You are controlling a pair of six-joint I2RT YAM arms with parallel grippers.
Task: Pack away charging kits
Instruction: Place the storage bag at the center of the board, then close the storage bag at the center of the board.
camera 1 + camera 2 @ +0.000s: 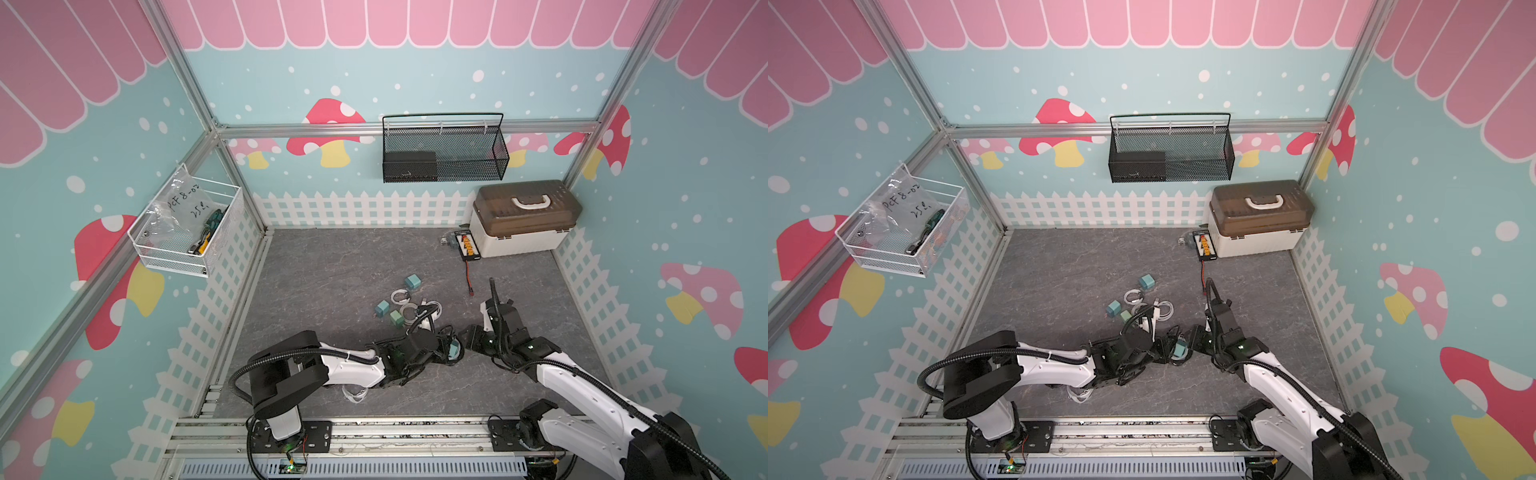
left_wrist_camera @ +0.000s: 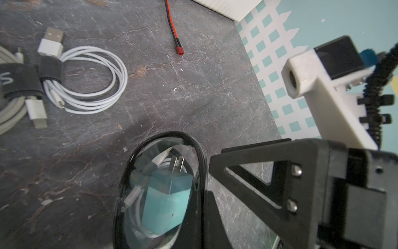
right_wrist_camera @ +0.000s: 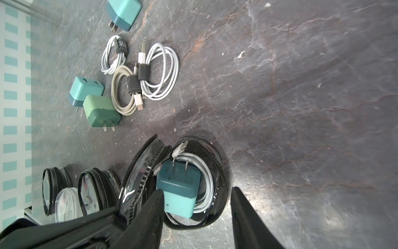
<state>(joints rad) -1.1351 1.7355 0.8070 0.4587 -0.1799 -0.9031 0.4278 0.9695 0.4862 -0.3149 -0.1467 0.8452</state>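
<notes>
My left gripper (image 1: 448, 354) has the open black-rimmed pouch (image 3: 217, 172) at its three o'clock; I cannot tell its grip. Teal charger (image 3: 181, 189) and white cable (image 3: 204, 170) lie inside. My right gripper (image 3: 197, 189), jaws spread, straddles the pouch's end from two o'clock.

I'm looking down on the grey stone-look table (image 1: 332, 257). Mid-table, three loose chargers (image 3: 86, 90) sit just beside three coiled cables (image 3: 160, 73). Nearer me an open pouch (image 3: 221, 176) is up off the table, with a fourth charger (image 3: 178, 194) and a white cable (image 3: 204, 170) inside. Three more pouches (image 3: 97, 185) huddle close by. Far corner: a lidded box (image 1: 519, 237), a connector board (image 1: 468, 246) just beside it, and a red wire (image 1: 467, 274) trailing toward the middle.
</notes>
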